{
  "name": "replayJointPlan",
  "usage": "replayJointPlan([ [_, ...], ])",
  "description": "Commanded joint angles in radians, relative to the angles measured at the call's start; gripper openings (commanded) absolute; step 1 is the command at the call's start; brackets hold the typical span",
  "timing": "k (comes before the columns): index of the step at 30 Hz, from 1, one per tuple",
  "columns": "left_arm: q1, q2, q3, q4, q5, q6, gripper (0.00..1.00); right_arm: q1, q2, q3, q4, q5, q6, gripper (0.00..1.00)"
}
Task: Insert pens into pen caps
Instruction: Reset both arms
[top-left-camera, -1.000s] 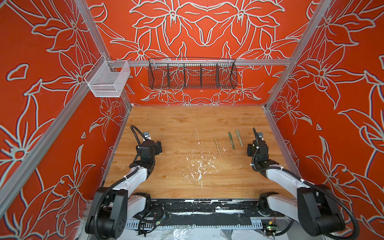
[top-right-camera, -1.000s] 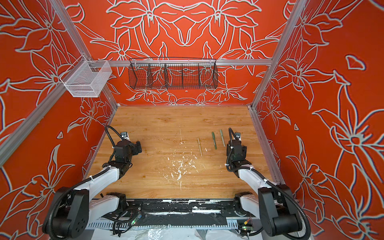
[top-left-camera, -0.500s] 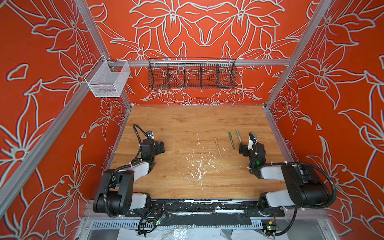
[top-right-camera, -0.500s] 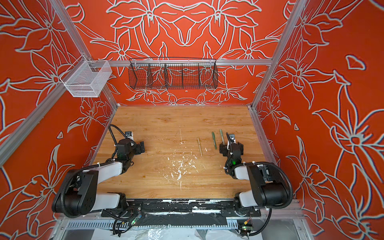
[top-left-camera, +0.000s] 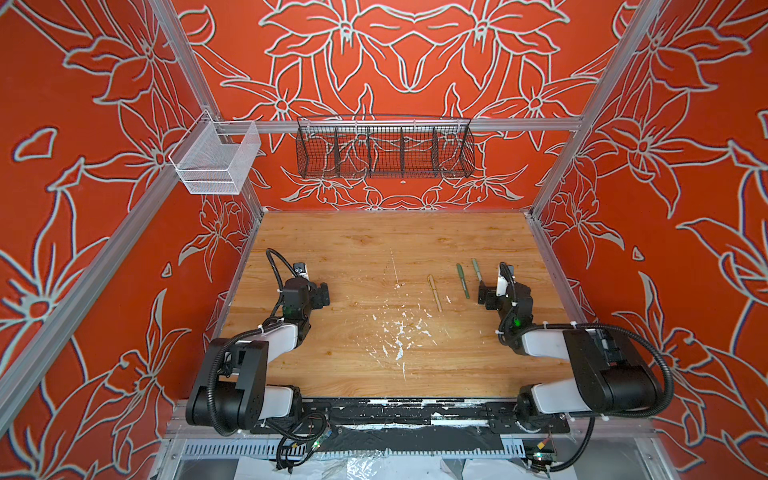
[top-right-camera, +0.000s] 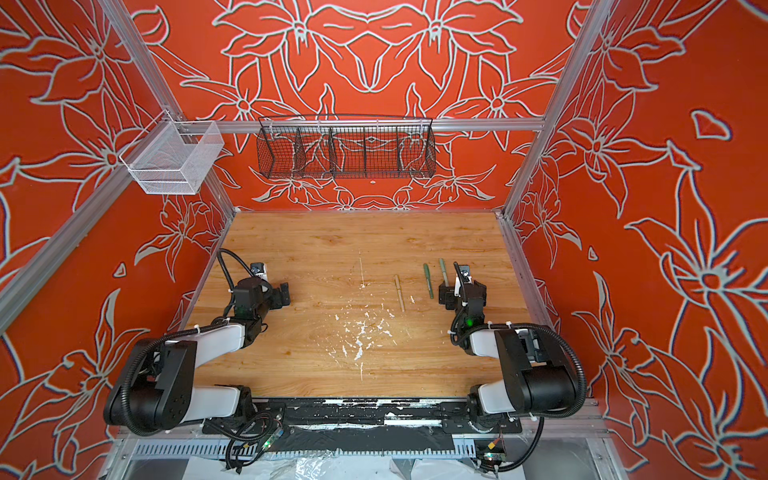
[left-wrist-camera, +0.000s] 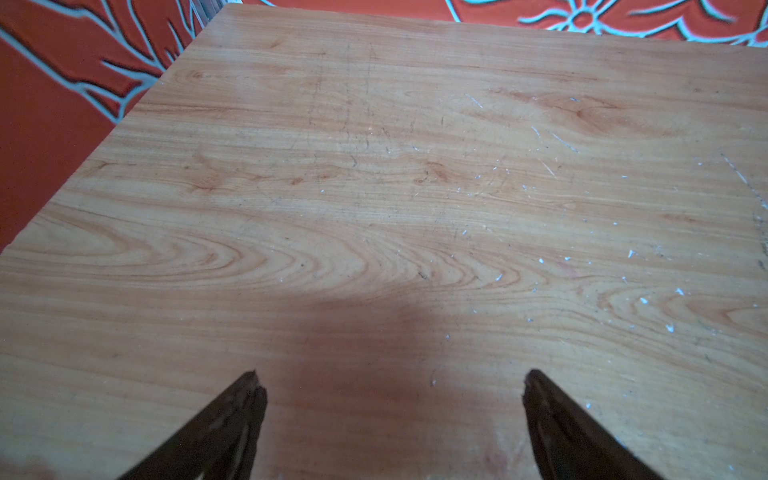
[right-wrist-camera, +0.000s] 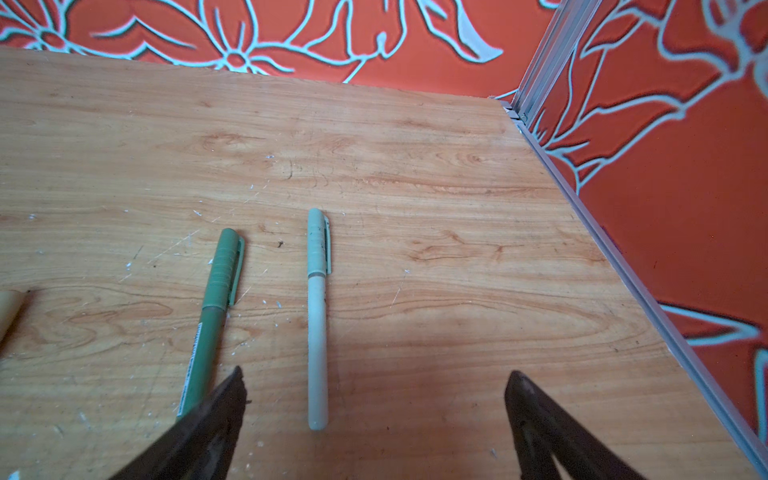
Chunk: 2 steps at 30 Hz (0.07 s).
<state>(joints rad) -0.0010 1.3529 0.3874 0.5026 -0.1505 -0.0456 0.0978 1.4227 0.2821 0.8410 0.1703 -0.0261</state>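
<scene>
Three pens lie side by side on the wooden table (top-left-camera: 353, 249), right of centre: tan (top-left-camera: 434, 293), dark green (top-left-camera: 462, 280) and pale mint (top-left-camera: 476, 269). In the right wrist view the dark green pen (right-wrist-camera: 208, 332) wears its cap (right-wrist-camera: 226, 266) and the mint pen (right-wrist-camera: 318, 353) wears its cap (right-wrist-camera: 319, 241), both on the far ends. My right gripper (right-wrist-camera: 376, 376) is open just behind them. The mint pen's near end lies between its fingers, untouched. My left gripper (left-wrist-camera: 391, 376) is open over bare wood at the left (top-left-camera: 322, 295).
White paint flecks (top-left-camera: 399, 332) dot the table's middle. A white mesh bin (top-left-camera: 216, 162) hangs on the left wall and a black wire basket (top-left-camera: 384, 149) on the back wall. An aluminium rail (right-wrist-camera: 623, 266) edges the table close to the right of the pens.
Both arms have moved at the elbows, their grippers still out over the table. The right gripper has spread wider and sits slightly more to the left. The pens have not moved.
</scene>
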Motion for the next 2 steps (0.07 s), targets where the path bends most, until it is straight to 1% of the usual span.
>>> replayJointPlan([
  [1, 0.003, -0.007, 0.008, 0.014, 0.012, 0.004, 0.97, -0.009, -0.011, 0.023, -0.013, -0.016, -0.017, 0.97],
  [2, 0.003, -0.006, 0.009, 0.014, 0.012, 0.004, 0.97, -0.009, -0.01, 0.023, -0.013, -0.018, -0.017, 0.97],
])
